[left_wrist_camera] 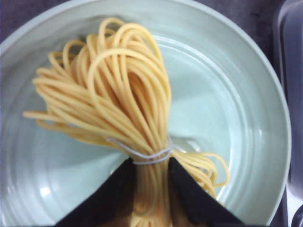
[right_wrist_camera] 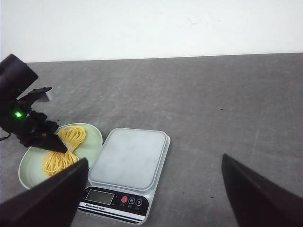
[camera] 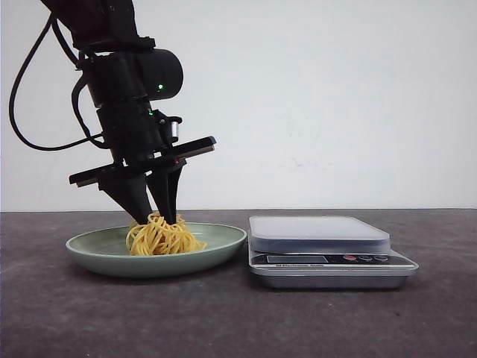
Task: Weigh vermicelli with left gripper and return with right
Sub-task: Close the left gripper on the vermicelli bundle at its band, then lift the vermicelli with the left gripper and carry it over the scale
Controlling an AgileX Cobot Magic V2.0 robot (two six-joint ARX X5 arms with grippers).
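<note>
Plain white wall, dark grey textured tabletop (camera: 238,321). Bundle of yellow vermicelli strands (camera: 160,237) lies in the pale green shallow plate (camera: 223,240), at 9 o'clock from the silver digital scale (camera: 320,233). Left gripper (camera: 153,211) is clamped on the bundle beside its thin white band (left_wrist_camera: 142,155). Light, floppy, brittle; grip there. Right gripper (right_wrist_camera: 151,189) is spread wide, empty.

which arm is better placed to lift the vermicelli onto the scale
Left. Its claw already straddles the tied vermicelli bundle in the green plate, right beside the scale. The right claw hangs open, away from the plate.
</note>
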